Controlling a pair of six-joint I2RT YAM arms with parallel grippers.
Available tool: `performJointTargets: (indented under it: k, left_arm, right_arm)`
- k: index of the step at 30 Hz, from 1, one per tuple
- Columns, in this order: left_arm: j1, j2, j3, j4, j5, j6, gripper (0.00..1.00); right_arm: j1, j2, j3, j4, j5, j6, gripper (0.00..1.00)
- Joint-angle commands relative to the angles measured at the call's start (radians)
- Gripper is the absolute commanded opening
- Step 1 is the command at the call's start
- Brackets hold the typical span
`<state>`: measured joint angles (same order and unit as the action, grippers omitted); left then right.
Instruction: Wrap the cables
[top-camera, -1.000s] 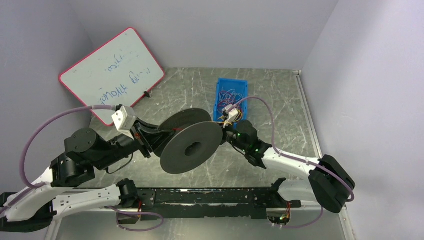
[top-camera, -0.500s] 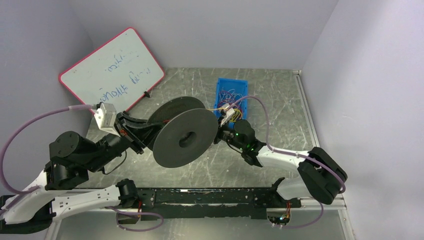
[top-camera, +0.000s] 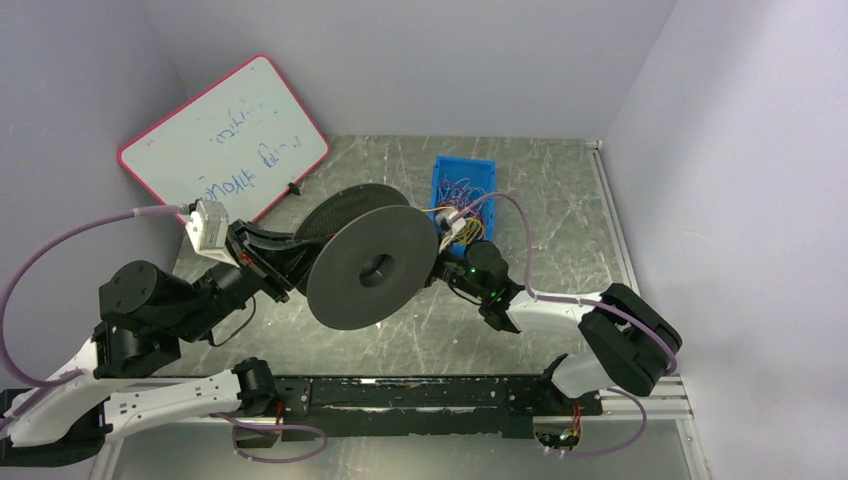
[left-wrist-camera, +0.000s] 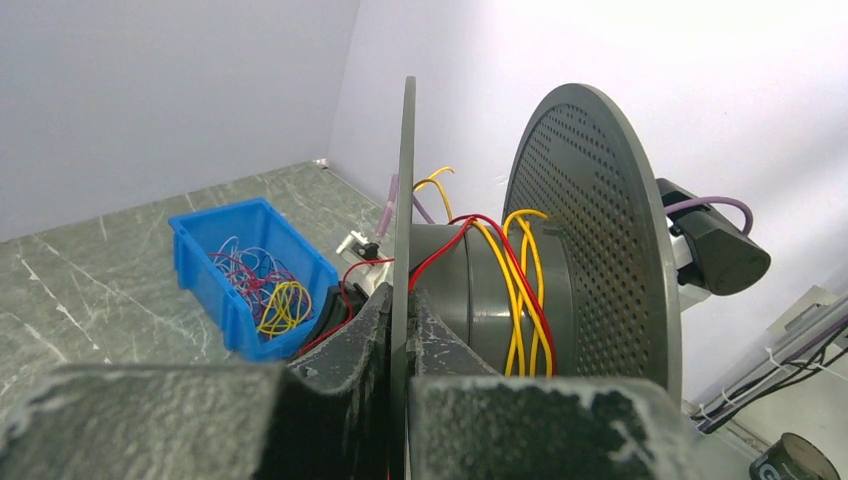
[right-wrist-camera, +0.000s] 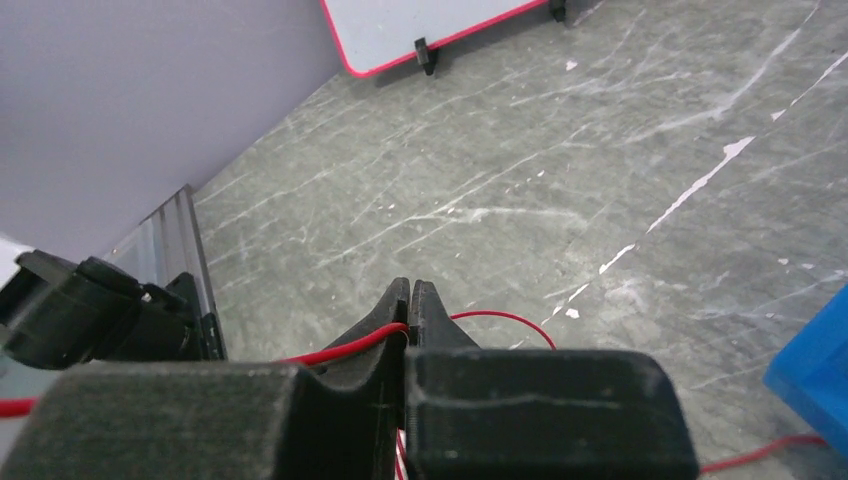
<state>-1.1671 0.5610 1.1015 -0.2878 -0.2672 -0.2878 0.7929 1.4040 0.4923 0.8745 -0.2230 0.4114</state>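
Note:
A dark grey spool (top-camera: 372, 270) is held up off the table, tilted on edge. My left gripper (top-camera: 316, 263) is shut on the spool's near flange (left-wrist-camera: 405, 200); its jaws pinch the flange rim in the left wrist view (left-wrist-camera: 405, 312). Thin yellow and red cables (left-wrist-camera: 520, 300) are wound round the hub. My right gripper (right-wrist-camera: 410, 298) is shut on a thin red cable (right-wrist-camera: 345, 346), which loops out beyond the fingertips over the table. In the top view the right gripper (top-camera: 441, 272) sits just right of the spool, partly hidden by it.
A blue bin (top-camera: 462, 192) with a tangle of red, yellow and purple cables stands behind the spool, also in the left wrist view (left-wrist-camera: 228, 262). A red-framed whiteboard (top-camera: 225, 150) leans at the back left. The walls close in on both sides.
The left arm has drawn back to the left and carried the spool left and a little up. The right gripper has followed leftward, staying at the spool's right side.

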Motion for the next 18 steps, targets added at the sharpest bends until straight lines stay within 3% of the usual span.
performJointTargets:
  k: [1,12,18]
  left_arm:
    - [-0.005,0.01,0.03,0.136,-0.063,-0.021,0.07]
    - [-0.005,0.134,0.04,0.176,-0.392,-0.003,0.07]
    - [-0.005,0.229,0.045,0.22,-0.571,0.027,0.07]
  right_arm:
    - [-0.007,0.025,-0.047,0.096,-0.035,0.023,0.0]
    - [0.021,0.048,-0.241,0.255,-0.074,0.16,0.0]
    - [0.122,-0.004,-0.252,0.152,-0.011,0.132,0.0]
